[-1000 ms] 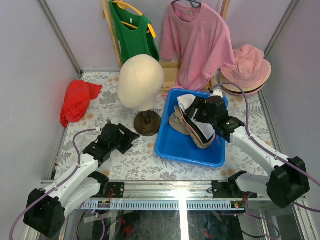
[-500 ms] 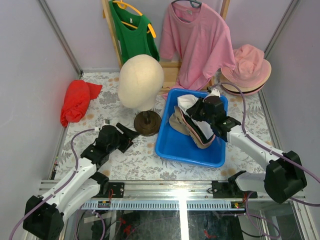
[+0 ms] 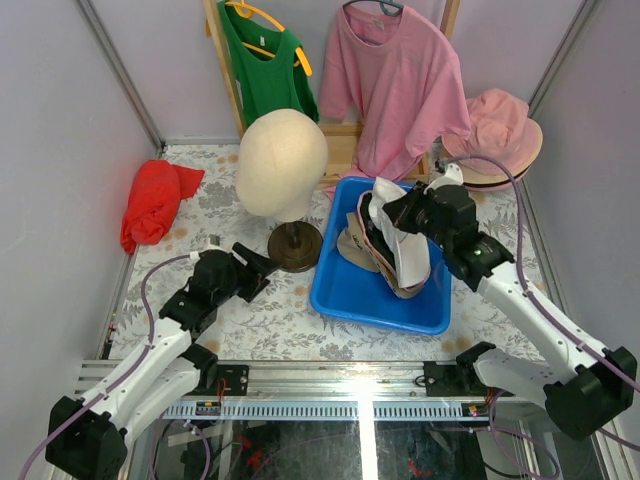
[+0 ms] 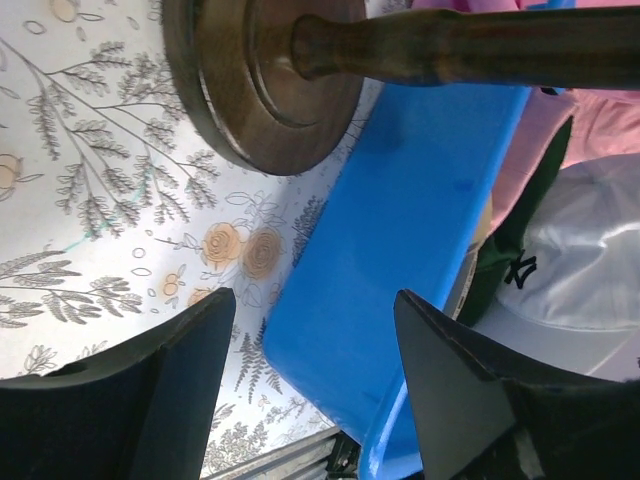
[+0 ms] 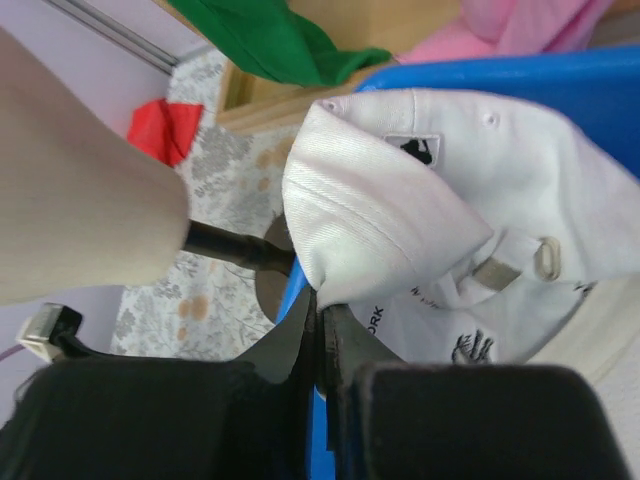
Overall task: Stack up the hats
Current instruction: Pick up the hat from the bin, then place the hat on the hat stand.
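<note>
In the blue bin (image 3: 355, 290) lies a pile of hats: a tan one (image 3: 352, 250), a dark one with a pink edge (image 3: 372, 232), and a white cap (image 3: 410, 258) on top. My right gripper (image 3: 398, 212) is shut on a fold of the white cap (image 5: 450, 190), its jaws pinched together on the fabric (image 5: 322, 312) above the bin. A pink bucket hat (image 3: 497, 130) tops a small stack at the back right. My left gripper (image 3: 256, 268) stands open and empty by the bin's left wall (image 4: 420, 200); its fingers (image 4: 160, 390) show dark at the bottom of the left wrist view.
A cream mannequin head (image 3: 282, 165) stands on a brown wooden stand (image 3: 294, 245) left of the bin, close to my left gripper. A red cloth bundle (image 3: 152, 200) lies at the far left. Green (image 3: 262, 60) and pink (image 3: 395, 80) shirts hang at the back.
My right gripper has shut on the white cap and drawn it up and back over the bin. The left arm has shifted slightly toward the stand.
</note>
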You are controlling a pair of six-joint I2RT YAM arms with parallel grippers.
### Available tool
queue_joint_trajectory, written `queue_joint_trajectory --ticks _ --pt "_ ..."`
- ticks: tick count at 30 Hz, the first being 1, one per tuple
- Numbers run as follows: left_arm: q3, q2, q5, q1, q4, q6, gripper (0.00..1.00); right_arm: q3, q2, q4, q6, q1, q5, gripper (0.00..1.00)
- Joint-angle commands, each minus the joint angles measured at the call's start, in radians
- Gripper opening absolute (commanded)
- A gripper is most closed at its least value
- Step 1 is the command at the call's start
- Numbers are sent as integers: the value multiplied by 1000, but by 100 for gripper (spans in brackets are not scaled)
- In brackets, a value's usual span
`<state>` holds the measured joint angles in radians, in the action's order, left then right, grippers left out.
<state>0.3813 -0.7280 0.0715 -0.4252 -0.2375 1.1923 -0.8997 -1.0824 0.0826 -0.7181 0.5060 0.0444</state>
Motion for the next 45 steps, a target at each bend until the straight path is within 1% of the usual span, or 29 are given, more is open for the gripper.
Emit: queue_joint_trajectory --ticks 1,7,13,15,19,24,29,33,36,39,42,45 --pt "51 15 69 -4 116 -19 64 -133 64 10 13 9 20 0" --pt "97 24 155 -5 181 -5 65 -273 64 21 9 9 14 0" --pt "185 2 261 -4 248 10 68 -436 9 -17 -4 9 8 0" --pt "208 -15 298 -5 298 38 69 -497 -14 -37 -15 9 9 0" --pt "245 -56 352 -9 451 127 71 -610 -72 -103 -69 8 -20 0" --pt "331 -130 385 -28 610 217 74 -715 -162 -237 -183 9 -65 0" --pt "444 -203 365 -56 717 320 77 -857 -315 -433 -355 12 -126 0" --pt "551 -263 347 -75 765 378 79 -986 -424 -529 -405 40 -131 0" --pt "615 -286 320 -91 764 403 82 -1070 -488 -570 -425 62 -121 0" --pt "629 -290 264 -104 798 444 86 -1140 -544 -615 -458 84 -111 0" --pt "639 -303 224 -121 831 480 87 -1204 -588 -632 -466 109 -93 0" --pt "662 -310 179 -146 812 472 88 -1254 -630 -644 -470 135 -69 0"
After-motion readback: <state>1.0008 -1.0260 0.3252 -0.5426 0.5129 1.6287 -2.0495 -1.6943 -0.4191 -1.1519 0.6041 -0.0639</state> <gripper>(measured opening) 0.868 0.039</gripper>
